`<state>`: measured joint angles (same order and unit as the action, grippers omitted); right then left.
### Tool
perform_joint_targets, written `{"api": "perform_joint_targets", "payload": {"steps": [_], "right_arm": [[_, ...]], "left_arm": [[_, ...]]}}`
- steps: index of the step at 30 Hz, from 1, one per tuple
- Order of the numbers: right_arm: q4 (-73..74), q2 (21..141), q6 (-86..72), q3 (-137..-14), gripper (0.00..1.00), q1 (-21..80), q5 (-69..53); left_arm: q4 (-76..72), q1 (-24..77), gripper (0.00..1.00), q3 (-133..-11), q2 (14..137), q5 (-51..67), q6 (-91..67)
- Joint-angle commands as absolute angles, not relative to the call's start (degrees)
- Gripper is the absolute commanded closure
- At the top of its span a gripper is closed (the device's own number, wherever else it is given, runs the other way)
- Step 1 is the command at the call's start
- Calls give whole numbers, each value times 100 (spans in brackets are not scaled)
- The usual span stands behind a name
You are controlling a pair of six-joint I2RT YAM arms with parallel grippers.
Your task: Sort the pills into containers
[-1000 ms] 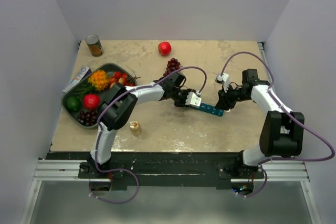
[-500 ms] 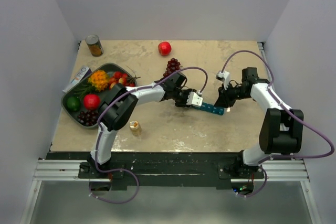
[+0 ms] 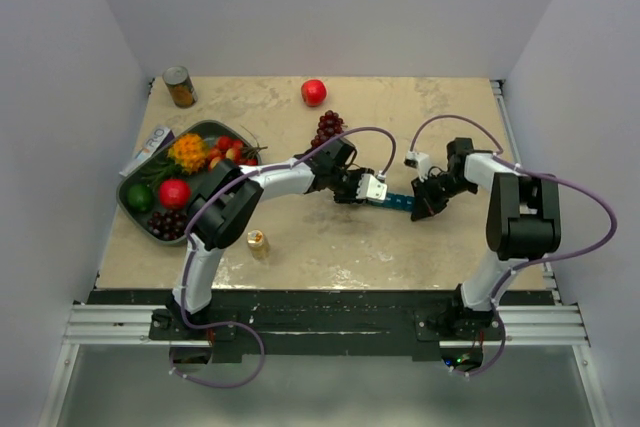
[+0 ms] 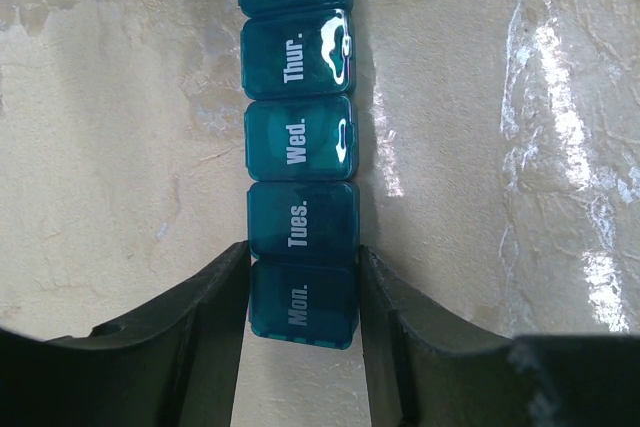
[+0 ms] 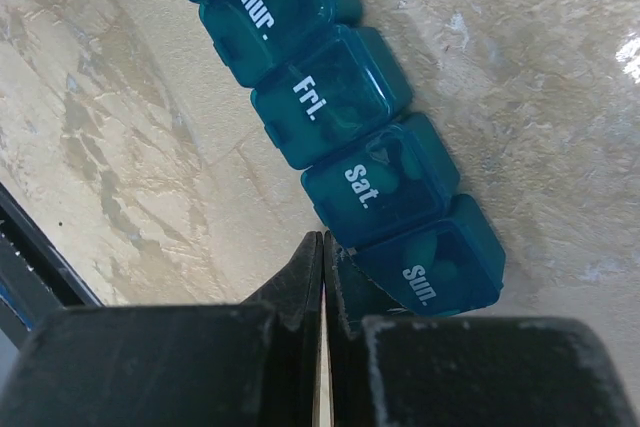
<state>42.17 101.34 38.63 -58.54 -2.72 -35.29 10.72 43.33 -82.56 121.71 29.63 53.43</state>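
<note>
The containers are one narrow teal pill organiser lying flat mid-table, all lids down. The left wrist view shows its row labelled Mon. to Fri. My left gripper is shut on the Mon. end, one finger on each side wall. My right gripper is shut with nothing between its fingers. Its tips rest at the near edge of the organiser, where the Sat. and Sun. boxes meet. Pale shapes show through those lids; I cannot tell if they are pills. From above, the left gripper and the right gripper flank the organiser.
A dark green tray of fruit sits at the left, with a packet at its far edge. A can, a red apple and dark grapes lie farther back. A small bottle stands near the front.
My right gripper has closed its jaws fully and swung in towards the organiser's Sun. end. The left gripper has kept its hold on the Mon. end without moving.
</note>
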Motion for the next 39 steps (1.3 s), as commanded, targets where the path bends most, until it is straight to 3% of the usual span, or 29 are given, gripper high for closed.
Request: {"api": "perform_joint_targets", "payload": {"steps": [1, 5, 10, 25, 32, 34, 36, 38, 39], "right_arm": [[4279, 9722, 4051, -6090, 100, -290, -3689], [4781, 9071, 4578, -6345, 100, -316, -4744], [4343, 8500, 4220, -6293, 100, -518, -4694], [3938, 10142, 3806, -6056, 100, -536, -2769], [4445, 9616, 4269, -6301, 100, -606, -4012], [4745, 9266, 4639, -6398, 94, -624, -4463], [5026, 9019, 5114, -6416, 76, -615, -4893], [5150, 8720, 5561, -6346, 58, -615, -5062], [5142, 8640, 5668, -6294, 39, -607, -5141]], "left_arm": [[1213, 4377, 100, -8068, 11988, 2900, 5291], [1187, 4377, 100, -8016, 11936, 2892, 5300], [1178, 4377, 100, -8007, 11927, 2909, 5282], [1327, 4377, 100, -8130, 12050, 2988, 5229], [1336, 4377, 100, -8148, 12024, 2971, 5203], [1310, 4377, 100, -8147, 11997, 2962, 5168], [1283, 4377, 98, -8165, 11980, 2979, 5072], [1187, 4377, 84, -8191, 11945, 2962, 4897], [1160, 4377, 65, -8200, 11936, 2962, 4843]]}}
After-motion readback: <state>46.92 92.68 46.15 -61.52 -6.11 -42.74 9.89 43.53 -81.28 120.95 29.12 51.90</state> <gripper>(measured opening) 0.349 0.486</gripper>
